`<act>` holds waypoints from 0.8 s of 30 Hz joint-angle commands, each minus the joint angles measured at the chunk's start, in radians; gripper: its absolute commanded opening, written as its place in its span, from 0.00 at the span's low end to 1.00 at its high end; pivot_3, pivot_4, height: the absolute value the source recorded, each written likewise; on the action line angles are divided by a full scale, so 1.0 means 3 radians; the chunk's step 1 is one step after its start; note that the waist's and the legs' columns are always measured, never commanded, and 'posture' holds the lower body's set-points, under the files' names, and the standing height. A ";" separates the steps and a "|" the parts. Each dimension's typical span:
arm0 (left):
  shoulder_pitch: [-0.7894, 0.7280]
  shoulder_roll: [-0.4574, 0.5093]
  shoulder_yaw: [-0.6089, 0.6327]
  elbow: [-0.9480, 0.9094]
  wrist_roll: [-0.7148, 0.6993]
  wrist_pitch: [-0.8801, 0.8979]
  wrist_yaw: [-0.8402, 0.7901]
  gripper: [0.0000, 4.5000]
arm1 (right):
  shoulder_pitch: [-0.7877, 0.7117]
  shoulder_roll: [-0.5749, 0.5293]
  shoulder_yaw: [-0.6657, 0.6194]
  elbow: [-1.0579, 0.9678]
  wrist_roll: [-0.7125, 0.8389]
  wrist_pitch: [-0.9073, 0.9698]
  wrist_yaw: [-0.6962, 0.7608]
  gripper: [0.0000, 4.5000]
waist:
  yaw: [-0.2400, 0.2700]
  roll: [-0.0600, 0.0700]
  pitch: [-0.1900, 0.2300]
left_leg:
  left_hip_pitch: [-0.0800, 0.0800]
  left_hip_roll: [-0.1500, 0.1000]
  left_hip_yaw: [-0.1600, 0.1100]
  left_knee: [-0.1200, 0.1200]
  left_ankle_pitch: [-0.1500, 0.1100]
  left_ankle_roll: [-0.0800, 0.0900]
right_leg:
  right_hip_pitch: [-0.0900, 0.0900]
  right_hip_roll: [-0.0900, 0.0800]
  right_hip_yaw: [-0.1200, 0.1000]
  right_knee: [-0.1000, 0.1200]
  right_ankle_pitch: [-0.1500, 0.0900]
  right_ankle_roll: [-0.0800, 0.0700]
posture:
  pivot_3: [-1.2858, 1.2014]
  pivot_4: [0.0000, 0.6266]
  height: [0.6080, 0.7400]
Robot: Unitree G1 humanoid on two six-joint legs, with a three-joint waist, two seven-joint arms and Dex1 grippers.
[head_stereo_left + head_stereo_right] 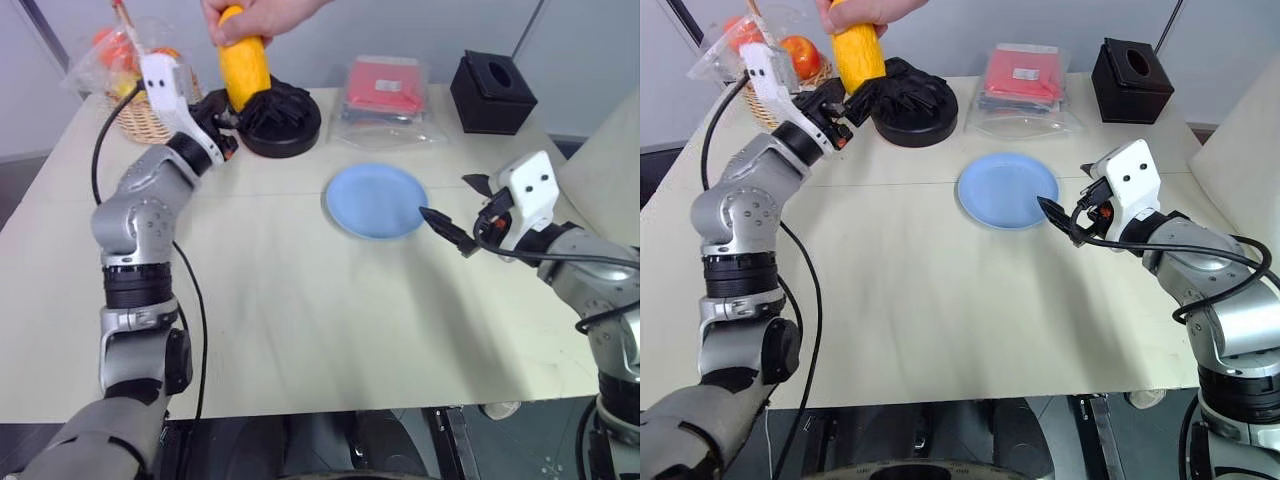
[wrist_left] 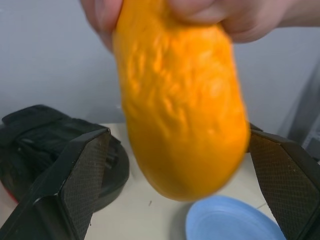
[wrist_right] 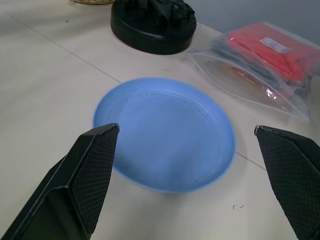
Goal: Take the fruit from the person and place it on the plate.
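A person's hand (image 1: 262, 18) holds the yellow-orange fruit (image 1: 245, 70) upright by its top, above the table's far left. My left gripper (image 2: 177, 137) is open, one black finger (image 2: 80, 175) on each side of the fruit's lower half; I see no squeeze on it. The light blue plate (image 1: 375, 200) lies flat and bare at mid-table. My right gripper (image 3: 186, 131) is open with nothing in it, hovering just right of the plate and pointing at it.
A round black ridged dish (image 1: 285, 115) sits right behind the fruit. Further left stands a wicker basket (image 1: 790, 60) with red-orange fruits in plastic. A red packet in a clear bag (image 1: 385, 90) and a black box (image 1: 492, 90) lie at the back right.
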 commanded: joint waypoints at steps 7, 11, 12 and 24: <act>-0.0190 -0.0009 -0.0052 0.0175 0.0181 -0.0296 -0.0075 1.00 | 0.0060 -0.0034 -0.0166 -0.0215 -0.0012 -0.0002 -0.0062 0.99 | 0.0000 0.0000 0.0000 | 0.0000 0.0000 0.0000 0.0000 0.0000 -0.0001 | 0.0000 0.0000 0.0000 0.0000 0.0000 0.0000 | 0.52 0.24 1.00; -0.0238 -0.0018 -0.0057 0.0184 0.0202 -0.0352 -0.0109 0.77 | 0.0077 -0.0034 -0.0172 -0.0231 -0.0012 0.0000 -0.0073 1.00 | 0.0001 0.0000 0.0000 | 0.0000 0.0000 0.0000 0.0000 0.0000 -0.0001 | 0.0000 0.0000 0.0000 0.0000 0.0000 0.0000 | 0.52 0.24 1.00; -0.0248 -0.0020 -0.0055 0.0185 0.0204 -0.0358 -0.0113 0.69 | 0.0080 -0.0033 -0.0172 -0.0233 -0.0013 -0.0001 -0.0075 1.00 | 0.0001 0.0000 0.0000 | 0.0000 0.0000 0.0000 0.0000 0.0000 -0.0001 | 0.0000 0.0000 0.0000 0.0000 0.0000 0.0000 | 0.52 0.24 1.00; -0.0255 -0.0022 -0.0078 0.0132 0.0177 -0.0290 -0.0157 0.55 | 0.0102 -0.0035 -0.0170 -0.0247 -0.0009 -0.0003 -0.0081 1.00 | 0.0003 0.0000 0.0000 | 0.0000 0.0000 0.0000 0.0000 0.0000 -0.0001 | 0.0000 0.0000 0.0000 0.0000 0.0000 0.0000 | 0.52 0.24 1.00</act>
